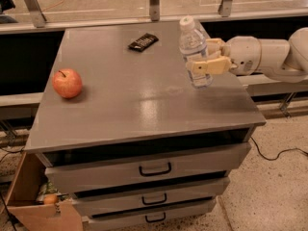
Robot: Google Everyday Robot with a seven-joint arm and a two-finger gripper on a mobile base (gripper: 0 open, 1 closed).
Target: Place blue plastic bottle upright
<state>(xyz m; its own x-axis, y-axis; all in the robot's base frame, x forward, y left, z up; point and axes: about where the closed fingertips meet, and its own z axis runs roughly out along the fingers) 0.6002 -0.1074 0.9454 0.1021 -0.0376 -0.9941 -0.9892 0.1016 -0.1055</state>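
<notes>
Jaws clamped on blue plastic bottle (193, 43), near-upright over tabletop (144, 95).

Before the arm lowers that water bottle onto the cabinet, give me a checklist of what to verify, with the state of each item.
1. Grip: gripper, above the top's right side, shut on the small clear plastic bottle with white cap: ok.
2. Bottle cap-up, only slightly tilted: ok.
3. Round red apple and dark snack bar well apart from it: ok.
4. Bottle over the grey cabinet top, inside its right edge: ok.
5. Base touching the top: cannot tell.
</notes>
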